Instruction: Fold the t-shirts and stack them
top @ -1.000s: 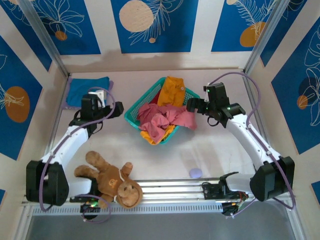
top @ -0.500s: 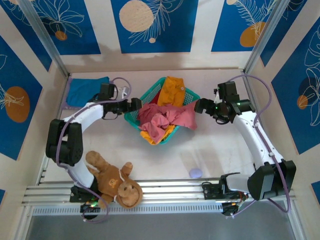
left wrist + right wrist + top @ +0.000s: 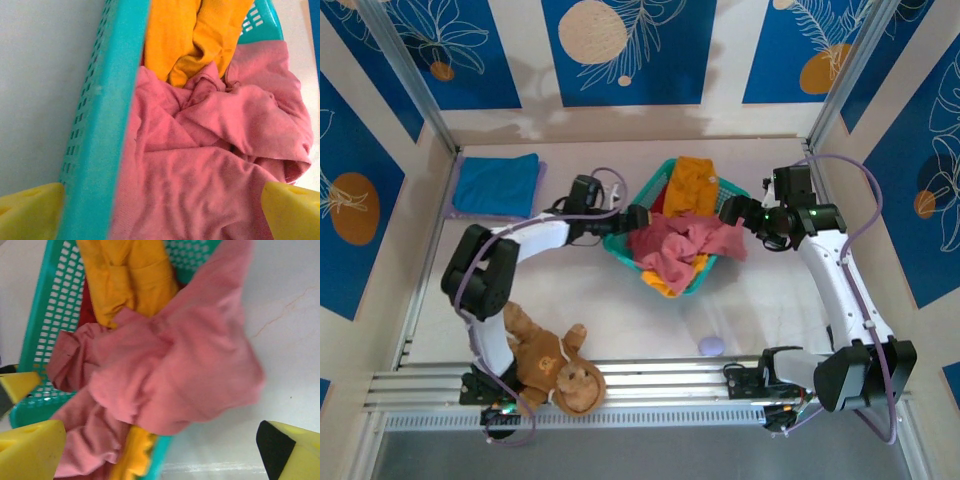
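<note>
The basket is sitting near the middle of the surface, turned cornerwise, and a heap of shirts is filling it. The pink shirt is lying crumpled on top, with one part spilling over the right rim onto the surface. The yellow shirt is bunching at the basket's far end, and more yellow cloth is peeking out from under the pink at the near end. In the right wrist view a strip of the red shirt is showing between the yellow cloth and the mesh wall. The blue shirt is lying folded flat in the far left corner, well apart from the basket. The left pincer is hanging at the basket's left side. Its fingers are standing wide apart, one outside the wall and the other over the pink cloth, gripping nothing. The right pincer is hovering at the basket's right side, just beside the overhanging pink cloth. Its fingers are likewise spreading wide, with the pink shirt lying between them unclamped. The monkey is lying at the near left by the left arm's base. A small pale disc is resting on the surface near the rail.
</note>
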Controlling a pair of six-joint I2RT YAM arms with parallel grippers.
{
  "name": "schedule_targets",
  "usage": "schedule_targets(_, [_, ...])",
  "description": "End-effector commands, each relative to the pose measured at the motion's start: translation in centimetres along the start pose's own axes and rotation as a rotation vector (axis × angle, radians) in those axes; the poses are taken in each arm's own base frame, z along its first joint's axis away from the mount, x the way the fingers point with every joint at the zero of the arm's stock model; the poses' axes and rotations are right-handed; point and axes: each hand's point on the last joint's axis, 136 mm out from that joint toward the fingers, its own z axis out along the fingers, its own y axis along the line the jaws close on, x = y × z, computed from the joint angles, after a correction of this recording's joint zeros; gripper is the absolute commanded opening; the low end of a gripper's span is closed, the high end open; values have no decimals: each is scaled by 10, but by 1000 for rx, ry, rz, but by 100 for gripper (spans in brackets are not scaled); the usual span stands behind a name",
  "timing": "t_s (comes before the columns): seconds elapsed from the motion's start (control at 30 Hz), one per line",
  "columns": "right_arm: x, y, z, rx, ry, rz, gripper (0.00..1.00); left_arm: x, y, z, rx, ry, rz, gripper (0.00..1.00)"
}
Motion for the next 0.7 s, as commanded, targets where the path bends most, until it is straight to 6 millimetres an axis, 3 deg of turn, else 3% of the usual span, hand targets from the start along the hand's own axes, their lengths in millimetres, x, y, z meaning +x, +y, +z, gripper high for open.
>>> schedule_targets(0.0, [2,-6,-2,26,19,92,99,3,-43,40,105,-20,-25,99])
schedule_targets(0.1, [0,-10,-6,71,28,140,99,1,-68,62,152,-34,-9,99])
schedule_targets(0.2, [4,-11,-9,100,63,161,99,-12,-64,58,77,-76,24,99])
schedule_targets(0.4, [22,2,-7,64,140,184,99,-41,-32,6,-128,-154,108,99])
schedule_targets(0.57, [54,39,1,-57,271,147,99,-46,-10,-31,-198,-158,104,99])
schedule_targets(0.67, [79,44,14,-52,355,175,99,-44,-2,-43,-219,-158,93,99])
